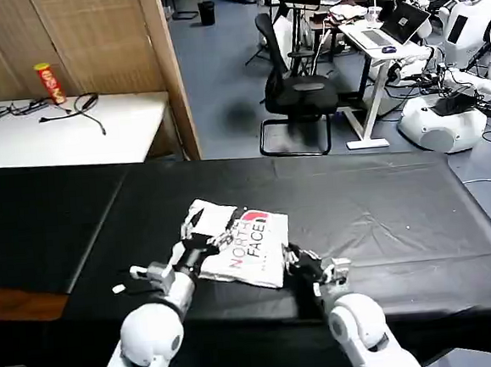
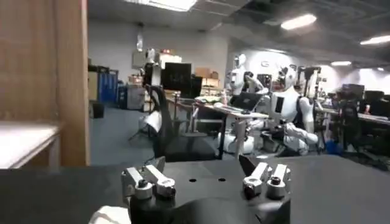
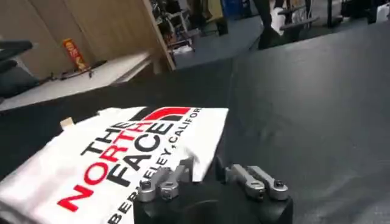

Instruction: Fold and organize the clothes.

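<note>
The clothes are one white T-shirt [image 1: 238,245], folded into a small rectangle near the front of the black table [image 1: 384,215]. Black and red "THE NORTH FACE" lettering faces up on the T-shirt [image 3: 116,152]. My left gripper [image 1: 200,236] hovers at the shirt's left edge. In its wrist view the left gripper [image 2: 204,165] is open wide with nothing between the fingers. My right gripper [image 1: 295,256] sits at the shirt's near right corner. The right gripper [image 3: 203,164] is open by a narrow gap, and the shirt's edge lies under that gap.
A white side table [image 1: 63,134] at the back left carries a red can [image 1: 49,82] and cables. A wooden partition [image 1: 169,70] stands behind the black table. An office chair [image 1: 298,94], desks and other robots [image 1: 452,108] fill the room beyond.
</note>
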